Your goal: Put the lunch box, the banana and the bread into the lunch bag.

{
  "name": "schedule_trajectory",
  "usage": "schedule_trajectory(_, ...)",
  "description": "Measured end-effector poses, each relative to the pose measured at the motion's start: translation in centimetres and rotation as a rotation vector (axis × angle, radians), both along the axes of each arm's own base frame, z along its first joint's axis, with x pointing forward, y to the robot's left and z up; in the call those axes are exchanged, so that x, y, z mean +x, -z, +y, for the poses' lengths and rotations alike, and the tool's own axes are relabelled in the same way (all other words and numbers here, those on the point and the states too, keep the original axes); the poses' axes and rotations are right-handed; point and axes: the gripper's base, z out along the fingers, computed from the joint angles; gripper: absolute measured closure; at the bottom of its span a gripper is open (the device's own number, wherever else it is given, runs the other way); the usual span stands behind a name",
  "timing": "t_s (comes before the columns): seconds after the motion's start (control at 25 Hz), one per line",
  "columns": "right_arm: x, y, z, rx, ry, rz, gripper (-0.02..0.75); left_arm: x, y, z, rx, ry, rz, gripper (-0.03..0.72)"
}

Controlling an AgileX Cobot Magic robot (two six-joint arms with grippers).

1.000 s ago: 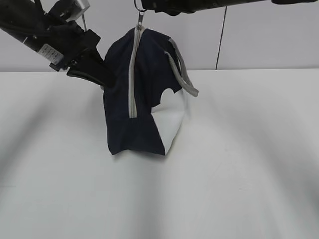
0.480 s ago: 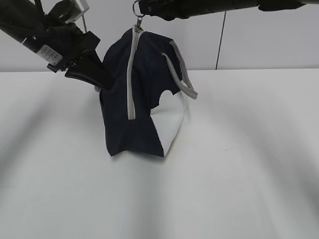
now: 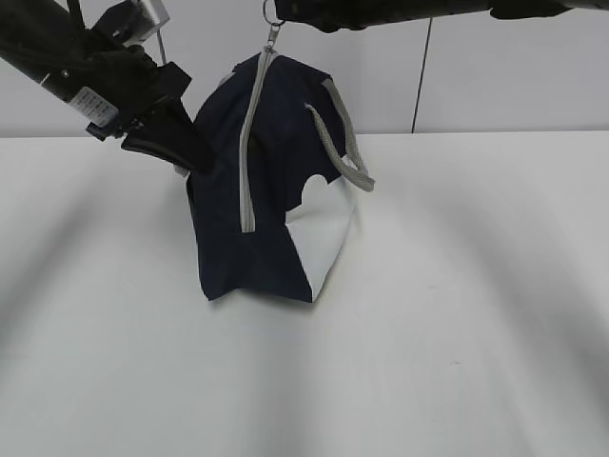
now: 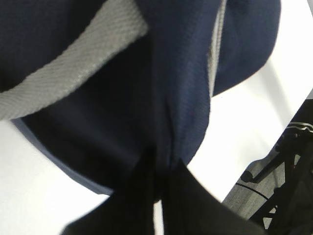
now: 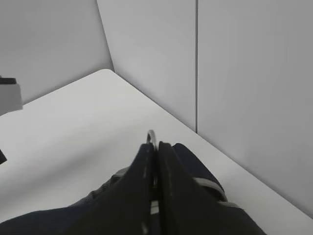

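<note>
The navy lunch bag (image 3: 276,190) stands on end on the white table (image 3: 457,314), its grey zipper (image 3: 249,162) running down the front and looking closed. My right gripper (image 3: 285,11) hangs at the top of the exterior view, shut on the zipper's ring pull (image 3: 274,13); the right wrist view shows the ring pull (image 5: 151,134) sticking out past the pressed-together jaws of that gripper (image 5: 156,144). My left gripper (image 3: 195,157) is shut on a fold of the bag's fabric (image 4: 181,122) on its left side. The lunch box, the banana and the bread are out of view.
A grey strap handle (image 3: 344,143) droops down the bag's right side above the white panel (image 3: 324,238). Another grey strap (image 4: 63,73) crosses the left wrist view. Grey wall panels (image 3: 514,67) stand behind the table.
The bag's left side has been drawn a little leftward with the left gripper. The ring pull and right gripper shifted slightly at the top, and the strap handle swung a bit left.
</note>
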Motion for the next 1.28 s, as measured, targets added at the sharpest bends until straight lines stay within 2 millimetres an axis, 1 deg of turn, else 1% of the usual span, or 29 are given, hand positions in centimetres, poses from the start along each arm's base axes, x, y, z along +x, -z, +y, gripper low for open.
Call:
schedule_trajectory(0.16, 1.5, 0.8, 0.2, 0.026, 0.005, 0.020, 0.754, 0.0, 0.1, 0.1, 0.012, 0.003, -0.001, 0.687)
schedule_trajectory(0.4, 3.9, 1.8, -0.4, 0.086, 0.016, 0.061, 0.754, 0.0, 0.1, 0.1, 0.022, 0.007, 0.000, 0.687)
schedule_trajectory(0.72, 6.5, 3.3, -0.9, 0.149, 0.002, 0.101, 0.754, -0.1, 0.2, 0.2, 0.035, 0.009, 0.000, 0.687)
schedule_trajectory(1.0, 8.9, 6.3, -1.1, 0.200, 0.026, 0.154, 0.754, -0.1, 0.3, 0.4, 0.054, 0.016, -0.001, 0.687)
schedule_trajectory(1.28, 10.6, 8.7, -1.0, 0.261, 0.058, 0.203, 0.754, -0.1, 0.4, 0.5, 0.067, 0.021, -0.001, 0.687)
